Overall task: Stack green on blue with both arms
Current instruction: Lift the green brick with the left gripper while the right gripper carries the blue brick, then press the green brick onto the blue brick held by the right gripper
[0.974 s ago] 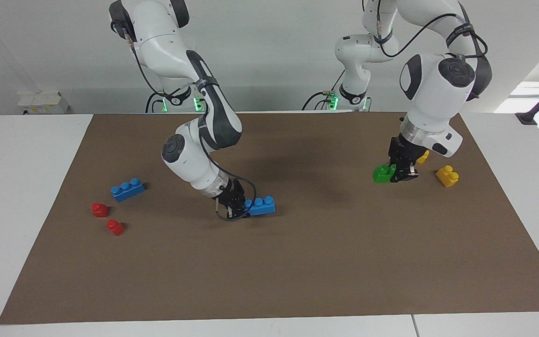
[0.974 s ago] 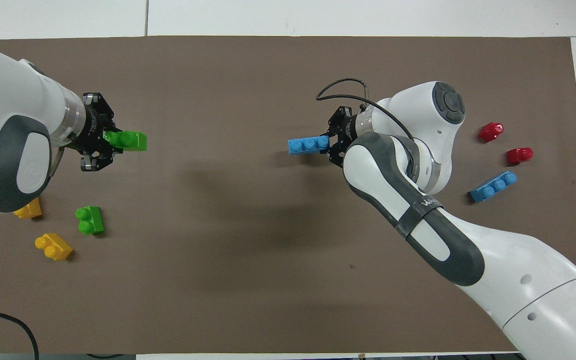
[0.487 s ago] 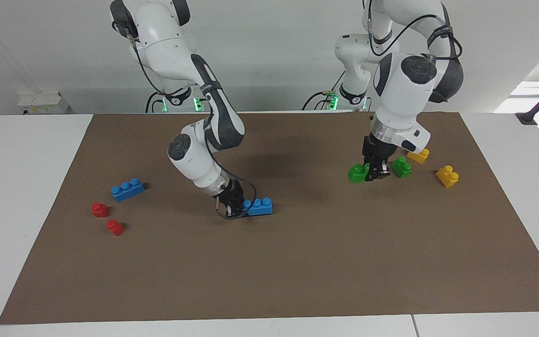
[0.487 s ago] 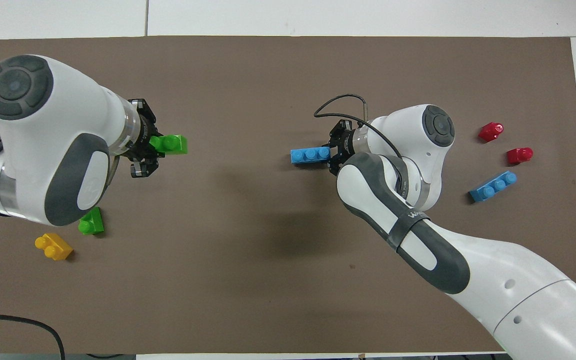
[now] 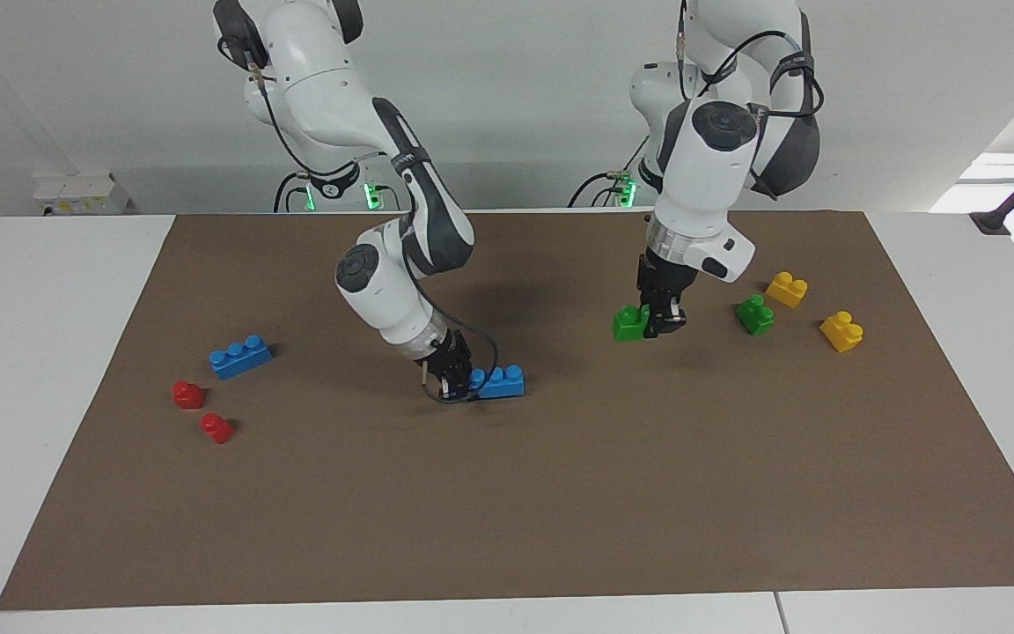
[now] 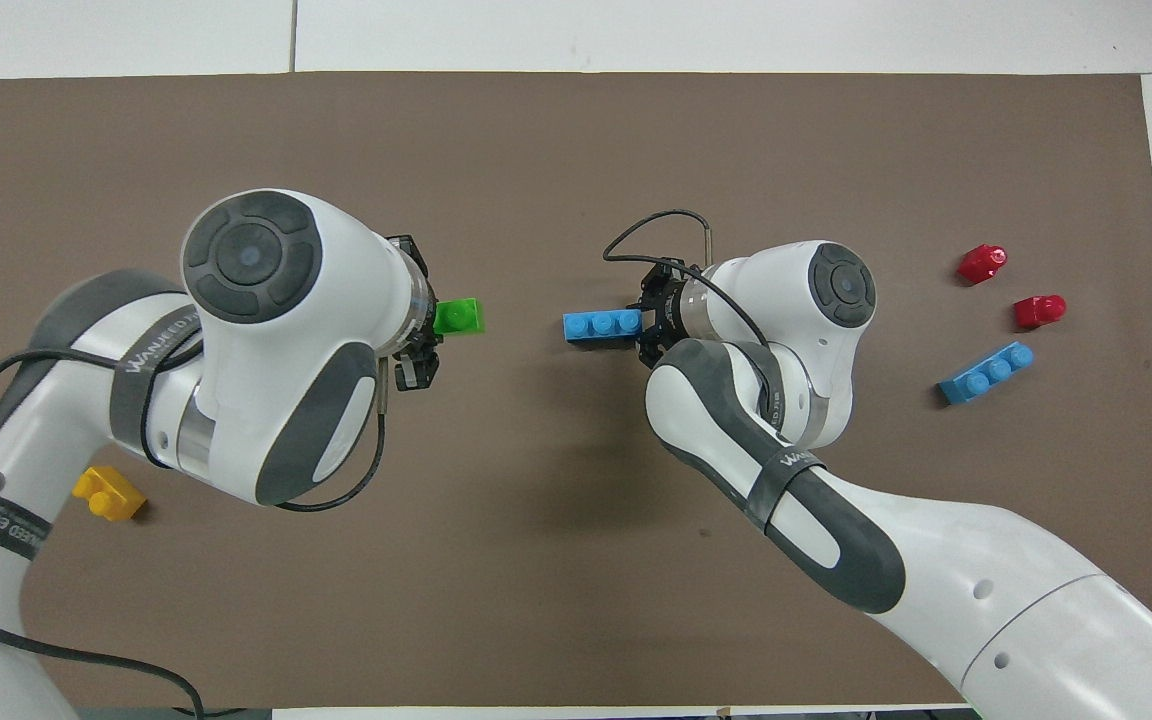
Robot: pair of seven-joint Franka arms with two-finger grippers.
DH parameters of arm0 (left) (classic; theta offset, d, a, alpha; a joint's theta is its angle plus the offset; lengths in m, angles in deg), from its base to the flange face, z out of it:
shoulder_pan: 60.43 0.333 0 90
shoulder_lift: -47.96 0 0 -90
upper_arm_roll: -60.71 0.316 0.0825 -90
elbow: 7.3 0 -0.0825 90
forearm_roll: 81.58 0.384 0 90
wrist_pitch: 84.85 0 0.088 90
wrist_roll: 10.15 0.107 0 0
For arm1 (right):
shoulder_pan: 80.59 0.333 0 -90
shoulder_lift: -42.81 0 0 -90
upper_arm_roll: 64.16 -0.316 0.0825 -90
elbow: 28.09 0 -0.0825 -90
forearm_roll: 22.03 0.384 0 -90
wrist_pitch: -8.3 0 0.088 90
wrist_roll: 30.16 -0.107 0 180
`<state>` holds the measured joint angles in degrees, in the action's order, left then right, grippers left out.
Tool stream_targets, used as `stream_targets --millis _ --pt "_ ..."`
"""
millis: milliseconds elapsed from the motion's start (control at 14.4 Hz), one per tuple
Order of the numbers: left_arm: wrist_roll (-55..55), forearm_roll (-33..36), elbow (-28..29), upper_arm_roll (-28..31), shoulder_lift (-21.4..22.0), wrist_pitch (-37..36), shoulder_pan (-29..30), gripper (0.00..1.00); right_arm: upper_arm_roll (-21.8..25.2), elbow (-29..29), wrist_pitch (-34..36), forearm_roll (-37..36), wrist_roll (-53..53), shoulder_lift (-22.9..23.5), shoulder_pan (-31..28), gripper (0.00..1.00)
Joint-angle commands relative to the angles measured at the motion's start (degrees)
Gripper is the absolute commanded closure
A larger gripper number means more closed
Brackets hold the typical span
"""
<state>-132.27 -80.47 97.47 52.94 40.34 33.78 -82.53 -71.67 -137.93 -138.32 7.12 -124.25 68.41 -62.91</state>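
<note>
A green brick [image 5: 628,323] is gripped by the left gripper [image 5: 658,320] and a blue brick [image 5: 499,382] by the right gripper [image 5: 454,380], mid-bench.

We have two high views. One looks from across the table [image 5: 67,291] toward the robots and takes in their bases and the wall. The other looks steeply down from above the robots' end. Both share the whole brown mat [image 5: 560,493] [image 6: 556,140], turned half round between them.
</note>
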Motion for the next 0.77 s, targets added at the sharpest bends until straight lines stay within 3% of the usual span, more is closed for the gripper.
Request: stream_targets --millis 0,487,696 --pt "-6.96 4.15 0.7 0.92 -1.78 3.97 -3.83 1.0 -0.05 -2.05 -1.82 -1.02 -1.36 -1.34 0.33 1.0" --pt "-17.26 7.86 -1.4 0.92 -7.49 7.93 -9.63 1.0 -0.05 -2.49 -2.44 -0.93 -1.01 -1.17 0.51 1.0" --pt "-19.38 7.95 -5.79 1.09 -11.88 7.5 -11.21 1.0 -0.05 -2.49 -2.53 -0.93 -1.01 -1.17 0.51 1.0"
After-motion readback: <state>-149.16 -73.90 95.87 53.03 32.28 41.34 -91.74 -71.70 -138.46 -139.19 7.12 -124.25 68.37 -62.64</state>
